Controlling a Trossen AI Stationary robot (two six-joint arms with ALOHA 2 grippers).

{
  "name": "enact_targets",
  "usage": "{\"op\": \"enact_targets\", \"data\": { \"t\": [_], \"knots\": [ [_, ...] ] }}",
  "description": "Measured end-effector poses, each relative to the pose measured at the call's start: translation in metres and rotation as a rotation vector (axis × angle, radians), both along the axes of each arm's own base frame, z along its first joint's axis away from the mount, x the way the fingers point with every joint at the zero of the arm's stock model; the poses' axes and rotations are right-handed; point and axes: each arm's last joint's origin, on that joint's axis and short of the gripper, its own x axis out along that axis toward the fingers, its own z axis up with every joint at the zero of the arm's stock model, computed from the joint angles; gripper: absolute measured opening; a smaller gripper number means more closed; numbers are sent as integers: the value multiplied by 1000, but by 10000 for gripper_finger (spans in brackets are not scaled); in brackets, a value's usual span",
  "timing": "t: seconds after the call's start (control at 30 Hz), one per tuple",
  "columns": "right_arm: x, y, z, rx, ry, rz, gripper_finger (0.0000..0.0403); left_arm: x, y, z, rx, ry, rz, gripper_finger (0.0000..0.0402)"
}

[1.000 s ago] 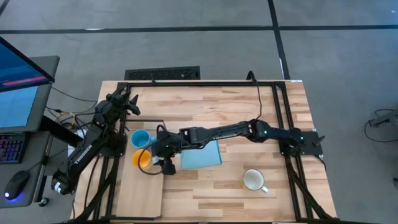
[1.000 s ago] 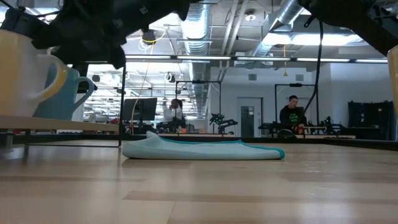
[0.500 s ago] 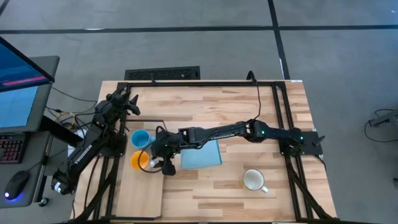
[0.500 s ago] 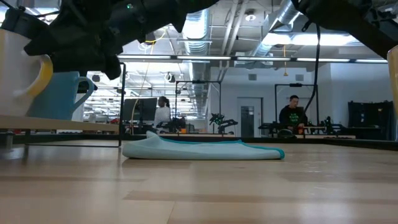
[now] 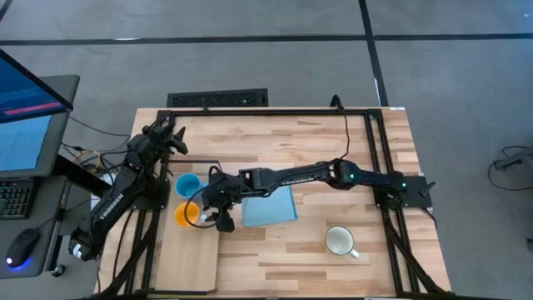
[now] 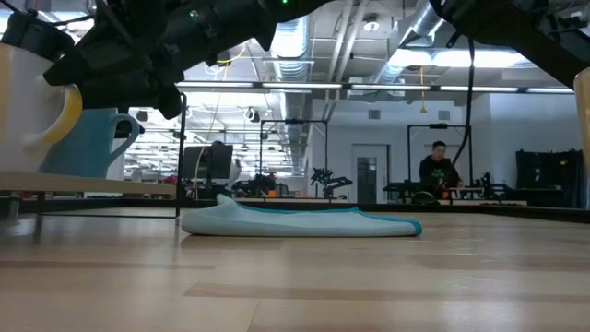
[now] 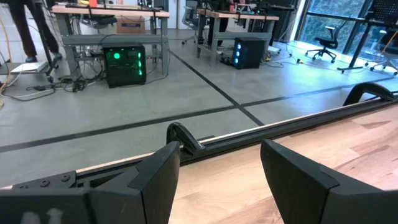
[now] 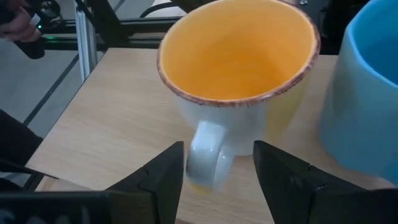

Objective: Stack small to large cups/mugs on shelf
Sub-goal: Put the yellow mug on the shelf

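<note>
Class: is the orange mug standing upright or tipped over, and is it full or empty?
Upright and empty. In the right wrist view the orange mug stands on the shelf, mouth up, its bare orange inside showing, handle toward the right claw.

Two slim black jointed arms: left arm (image 5: 117,196) carries white lettering along its link; right arm (image 5: 333,175) shows small green indicator lights. Thin black cable (image 5: 345,125) runs to right arm. Wrist views: matte black, angular, wedge-shaped fingers (image 7: 158,180), (image 8: 283,177).
</note>
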Motion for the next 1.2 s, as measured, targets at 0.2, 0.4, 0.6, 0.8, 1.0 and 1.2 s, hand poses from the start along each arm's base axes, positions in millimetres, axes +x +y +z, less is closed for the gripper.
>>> {"op": "enact_targets", "data": {
  "t": [0.2, 0.4, 0.6, 0.8, 1.0, 1.2],
  "knots": [
    [0, 0, 0, -3, -1, -1, 216, 0, 0, 0, 0, 0, 0, 217],
    [2, 0, 2, 0, -33, -1, 216, 0, 0, 0, 0, 0, 0, 217],
    [3, 0, 5, 3, -65, -1, 216, 0, 0, 0, 0, 0, 0, 217],
    [4, 0, 5, 4, -68, -1, 216, 0, 0, 0, 0, 0, 0, 217],
    [4, 0, 5, 18, -61, -10, 216, 0, 0, 0, 0, 0, 0, 217],
    [3, -3, 2, 8, -28, -37, 216, 0, 0, 0, 0, 0, 0, 217]
  ]
}}
